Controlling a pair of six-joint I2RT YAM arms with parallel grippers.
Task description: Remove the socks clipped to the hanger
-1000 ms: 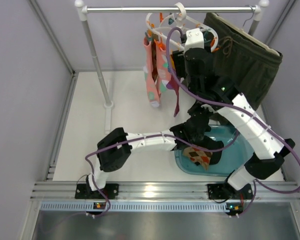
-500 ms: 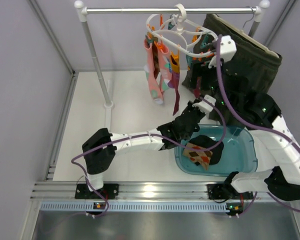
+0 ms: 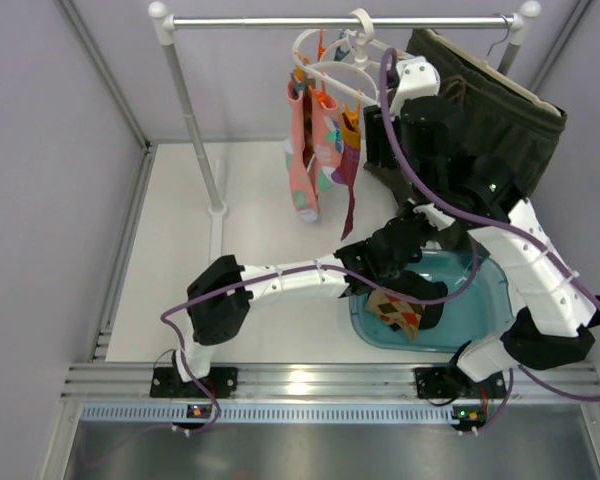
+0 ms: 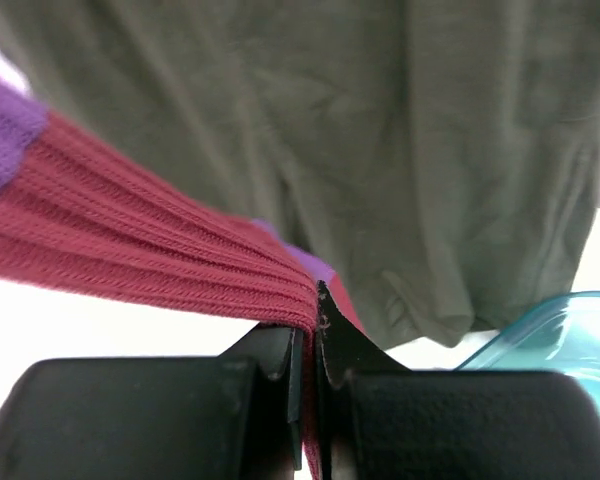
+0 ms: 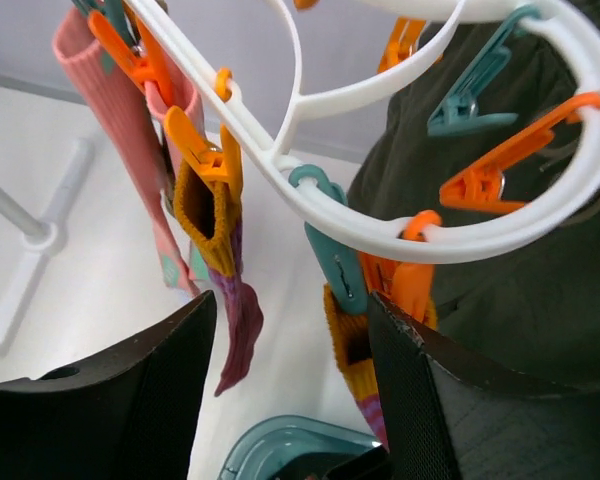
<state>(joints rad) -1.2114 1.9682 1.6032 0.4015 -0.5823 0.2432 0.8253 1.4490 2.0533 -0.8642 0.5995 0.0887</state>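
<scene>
Right wrist view showed the white hanger [image 5: 380,228] arching just above the right hand [image 5: 290,330], whose fingers [image 5: 110,400] stood spread wide with nothing between them. An orange clip [image 5: 205,155] on the ring pinched the orange cuff of the first magenta sock [image 5: 235,310], which hung free. Nearer the other finger, a second magenta sock [image 5: 352,365] was held under a teal clip [image 5: 335,265] and another orange one. Pink-teal socks [image 5: 115,130] hung farther along the ring, and olive shorts [image 5: 540,330] filled the background.

Left wrist view showed the left hand [image 4: 310,345] closed tight on the second magenta sock's ribbed fabric, which stretched taut up and away from the fingertips. The shorts hung close behind, and a corner of the teal basin [image 4: 570,320] showed beside them.

From the top external view, the hanger was hooked on the metal rail [image 3: 260,19], with the shorts beside it on the same rail. The right hand was raised to the ring's underside. The left hand reached up over the basin's far rim, under the right arm. The basin sat on the white tabletop [image 3: 250,220] and held an argyle sock [image 3: 395,312] and a black sock [image 3: 428,300]. The pink-teal socks and the first magenta sock dangled clear of both hands.
</scene>
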